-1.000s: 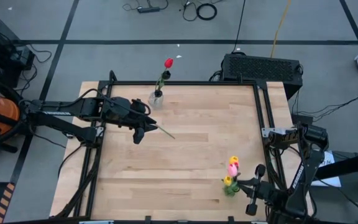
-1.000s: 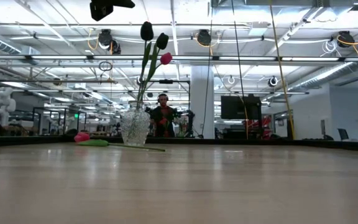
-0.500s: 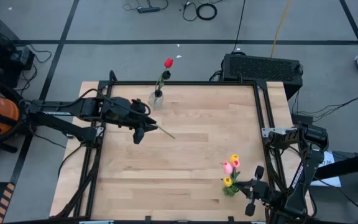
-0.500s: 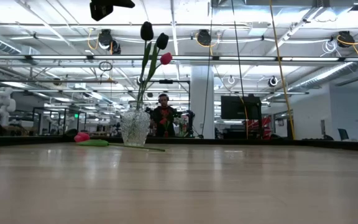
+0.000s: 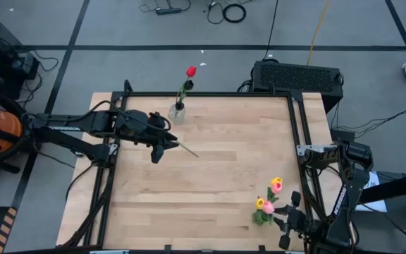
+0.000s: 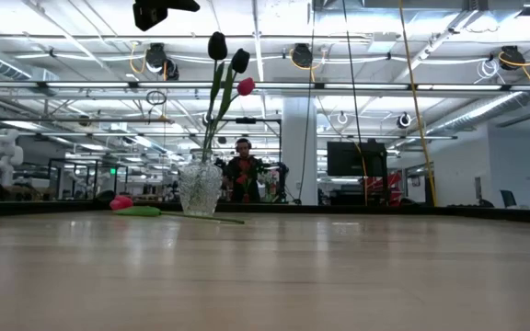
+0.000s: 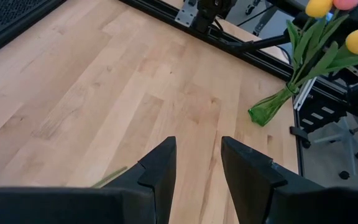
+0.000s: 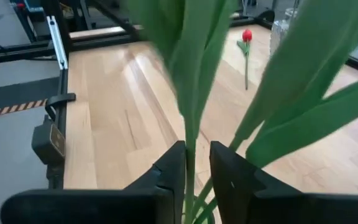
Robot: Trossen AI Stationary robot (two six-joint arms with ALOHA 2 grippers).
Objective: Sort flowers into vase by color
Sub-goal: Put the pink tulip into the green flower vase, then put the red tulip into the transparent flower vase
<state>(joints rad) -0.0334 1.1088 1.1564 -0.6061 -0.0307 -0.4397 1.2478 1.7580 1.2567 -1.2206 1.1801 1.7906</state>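
Main risk: right gripper [image 8: 196,163] is opening around a thin stem [image 8: 189,155] in the green vase [image 5: 261,216] at the desk's near-right corner. That vase looks tilted in the left wrist view, so a sideways pull or drop could tip it or drag out the other stems. The stem is thin and could slip or twist in the jaws, and its leaves [image 8: 291,93] block most of the right wrist view.

Second risk: left gripper [image 7: 196,163] hovers narrowly open and empty over a loose red tulip [image 8: 247,35] lying flat on the desk [image 5: 210,176] by the clear vase [image 5: 177,112]. A low sweep could snag the stem or knock that vase.

Flowers:
- Clear vase, far-left: one red and two dark heads [image 6: 217,44], upright on long stems.
- Green vase: yellow and pink heads [image 5: 276,185], leaning right.
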